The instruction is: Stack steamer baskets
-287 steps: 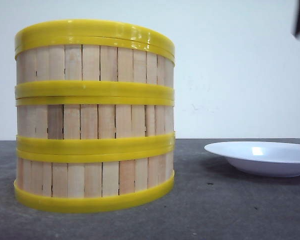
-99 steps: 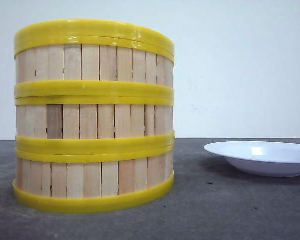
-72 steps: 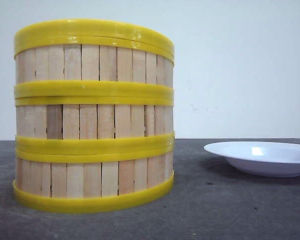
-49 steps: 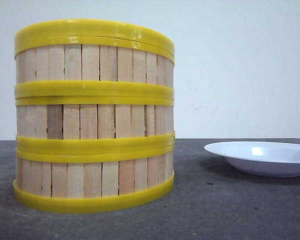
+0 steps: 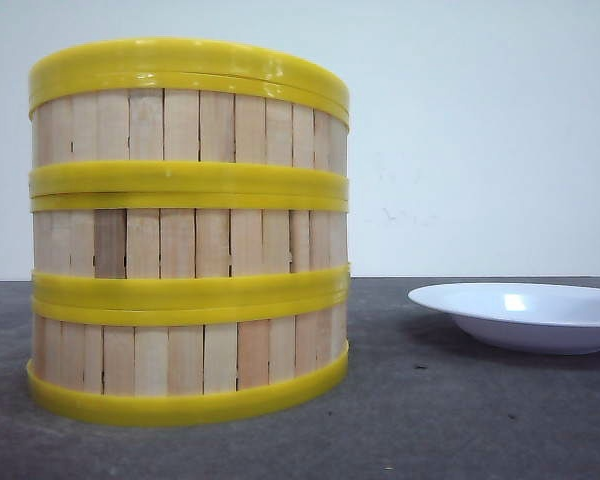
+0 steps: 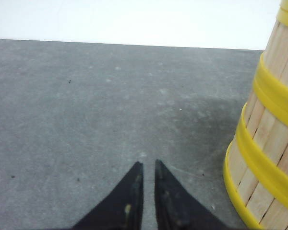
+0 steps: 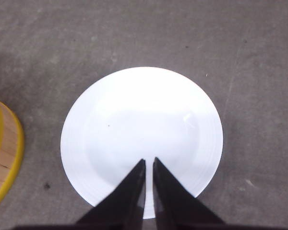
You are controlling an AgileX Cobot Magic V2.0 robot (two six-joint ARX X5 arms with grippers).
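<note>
Steamer baskets (image 5: 188, 235) stand as one straight stack of three on the grey table (image 5: 460, 420), rims flush; white plate (image 5: 525, 315) sits near the stack, apart from it. Stacking looks done. Left gripper (image 6: 146, 168) is low over bare table beside the stack, fingers nearly pressed together, empty. Right gripper (image 7: 149, 165) hovers above the plate, also pinched near-closed, empty. Baskets likely light and stiff (slats thin, plastic rims slick); best grasped across a rim
</note>
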